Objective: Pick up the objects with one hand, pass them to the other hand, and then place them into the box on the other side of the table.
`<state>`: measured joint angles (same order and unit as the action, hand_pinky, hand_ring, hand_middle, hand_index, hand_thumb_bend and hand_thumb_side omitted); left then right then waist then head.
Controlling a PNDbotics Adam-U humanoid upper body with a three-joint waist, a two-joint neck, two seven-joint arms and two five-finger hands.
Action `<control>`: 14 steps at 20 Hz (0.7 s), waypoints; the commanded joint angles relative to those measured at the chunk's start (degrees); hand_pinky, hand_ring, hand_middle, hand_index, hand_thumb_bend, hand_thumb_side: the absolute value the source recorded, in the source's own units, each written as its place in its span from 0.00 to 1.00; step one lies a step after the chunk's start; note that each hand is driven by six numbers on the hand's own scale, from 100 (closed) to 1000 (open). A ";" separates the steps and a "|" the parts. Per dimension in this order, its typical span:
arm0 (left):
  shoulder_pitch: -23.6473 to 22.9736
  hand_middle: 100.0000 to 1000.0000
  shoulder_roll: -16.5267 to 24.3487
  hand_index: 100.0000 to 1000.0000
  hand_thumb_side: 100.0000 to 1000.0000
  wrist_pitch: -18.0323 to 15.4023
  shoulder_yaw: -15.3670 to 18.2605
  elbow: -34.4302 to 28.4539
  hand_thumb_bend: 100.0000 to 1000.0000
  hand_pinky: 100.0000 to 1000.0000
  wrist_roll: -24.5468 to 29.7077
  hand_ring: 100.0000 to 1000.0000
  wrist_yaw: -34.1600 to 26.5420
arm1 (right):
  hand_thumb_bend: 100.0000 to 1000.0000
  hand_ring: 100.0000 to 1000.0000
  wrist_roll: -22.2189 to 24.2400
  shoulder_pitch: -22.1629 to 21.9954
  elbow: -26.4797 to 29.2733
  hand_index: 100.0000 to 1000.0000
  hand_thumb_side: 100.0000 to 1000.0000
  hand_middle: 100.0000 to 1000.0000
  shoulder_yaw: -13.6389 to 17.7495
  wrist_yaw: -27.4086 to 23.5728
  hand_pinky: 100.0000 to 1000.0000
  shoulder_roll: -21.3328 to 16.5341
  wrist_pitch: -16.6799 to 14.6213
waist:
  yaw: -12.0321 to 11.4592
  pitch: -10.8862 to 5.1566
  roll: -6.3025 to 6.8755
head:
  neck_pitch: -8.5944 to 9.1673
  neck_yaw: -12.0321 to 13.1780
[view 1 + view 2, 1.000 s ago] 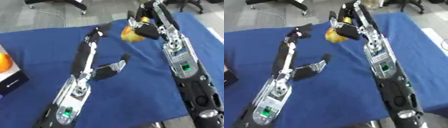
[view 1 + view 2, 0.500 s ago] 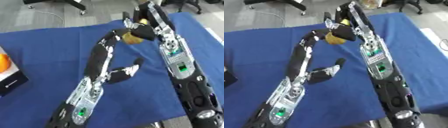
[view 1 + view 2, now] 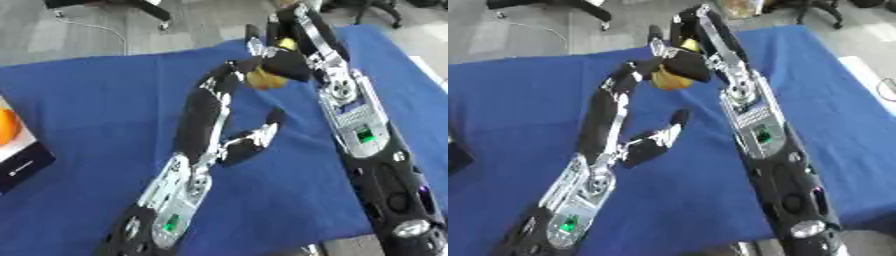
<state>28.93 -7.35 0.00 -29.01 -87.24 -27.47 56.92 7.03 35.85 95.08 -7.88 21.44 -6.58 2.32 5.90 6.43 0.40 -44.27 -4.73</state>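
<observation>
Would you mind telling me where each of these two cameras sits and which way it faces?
Left eye view: in the head, looking down at the blue table; both arms show, the box at the left edge.
Right eye view: beside it, same downward look; the left hand meets the right hand at a yellow object.
Shared: arms, object, table.

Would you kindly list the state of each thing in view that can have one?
yellow object: held above the blue cloth, between the two hands.
right hand: fingers curled round the yellow object.
left hand: raised against the yellow object; its fingers are open.
box: at the table's left edge, closed, something orange on top.
blue cloth: spread flat over the table.
</observation>
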 commanded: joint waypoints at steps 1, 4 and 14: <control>0.87 0.64 -0.89 0.82 0.06 2.23 0.29 1.19 0.29 0.71 -2.53 0.60 1.37 | 0.00 0.05 0.46 1.44 2.23 0.06 0.21 0.00 -0.45 -0.86 0.31 0.40 -0.31 | 0.14 0.44 -0.99 | 0.15 0.10; 0.81 0.64 -1.09 0.82 0.06 4.44 0.73 1.70 0.31 0.71 -5.31 0.60 1.98 | 0.00 0.05 0.47 1.44 2.31 0.06 0.21 0.00 -0.38 -0.87 0.31 0.39 -0.27 | 0.26 0.45 -0.96 | 0.15 0.11; 0.94 0.65 -1.55 0.83 0.06 7.12 0.86 3.77 0.32 0.72 -9.95 0.61 2.34 | 0.00 0.05 0.61 1.57 2.55 0.06 0.21 0.00 -0.36 -0.97 0.31 0.44 -0.22 | 0.55 0.47 -0.93 | 0.15 0.13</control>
<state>28.98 -8.16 7.07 -28.23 -83.06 -36.98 58.99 7.46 36.29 96.27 -8.25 20.83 -5.88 2.21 6.35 6.52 0.26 -44.27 -4.69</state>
